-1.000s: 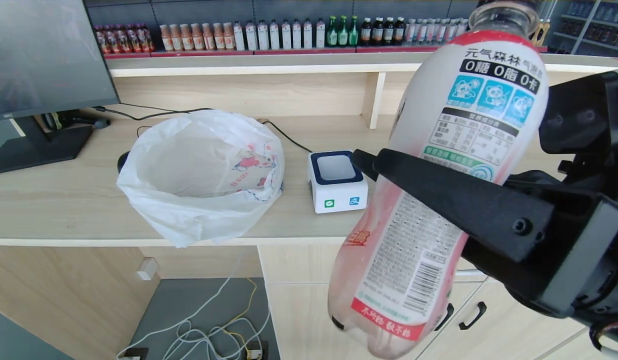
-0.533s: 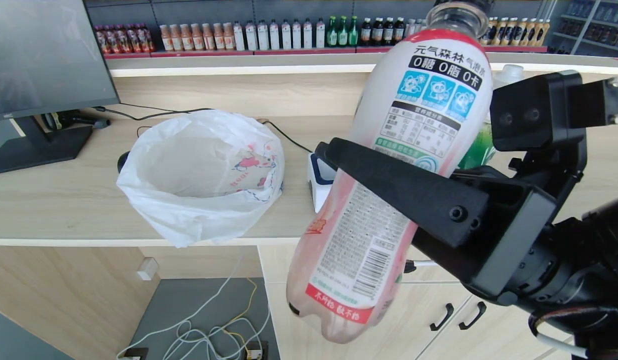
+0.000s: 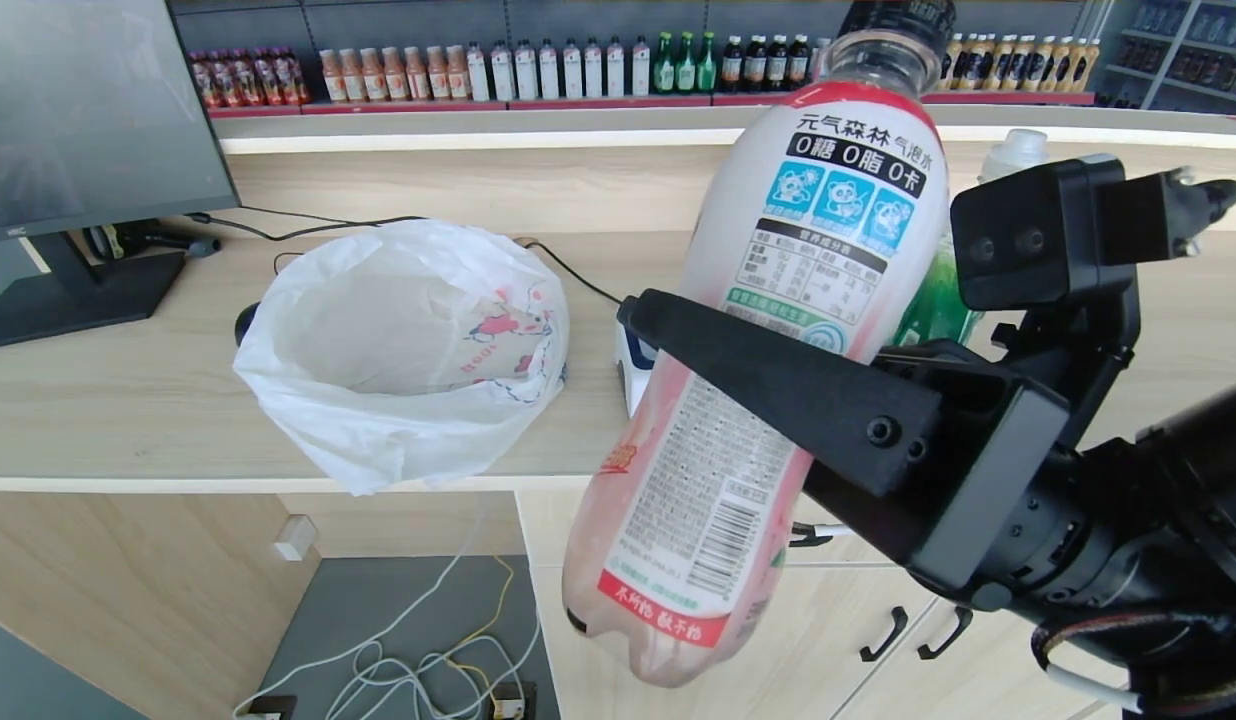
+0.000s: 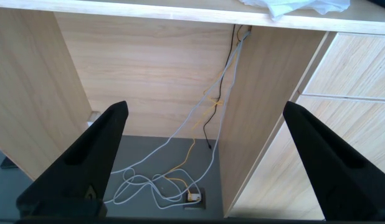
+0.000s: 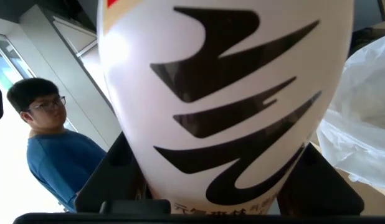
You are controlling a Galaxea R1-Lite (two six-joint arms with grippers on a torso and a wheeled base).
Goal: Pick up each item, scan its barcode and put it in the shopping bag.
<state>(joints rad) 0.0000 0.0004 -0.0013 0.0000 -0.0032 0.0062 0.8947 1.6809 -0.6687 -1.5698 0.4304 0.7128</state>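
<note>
right gripper (image 3: pixel 678 335) clamped across the middle of the pink drink bottle (image 3: pixel 828 210), near finger lying over the label, far finger hidden behind it. bottle is held in the air, tilted, cap up and away, base low and toward the robot, in front of the bench's front edge. in the right wrist view the bottle (image 5: pixel 230 106) sits close against the lens between the fingers.

change: over the last second the right arm carried the bottle toward the robot's left. a second ago the scanner stood in plain sight beside it; now the bottle and finger cover most of the scanner (image 3: pixel 633 385), just a sliver left. tilt about the same.

meaning: looks like the approach to the scan step, bottle arriving over the scanner, not bagged yet. barcode (image 3: pixel 723 535) faces the head camera, so probably not toward the scanner window; likely needs a turn or lowering first.

shopping bag (image 3: pixel 378 430) open-mouthed at the bench (image 3: pixel 128 400) front edge, sagging over it, just left of the scanner. green bottle (image 3: pixel 933 300) stands on the bench behind the held one, still to do.

left gripper (image 4: pixel 208 162) fingers wide apart, holding nothing, hanging low in front of the bench with floor cables below.
</note>
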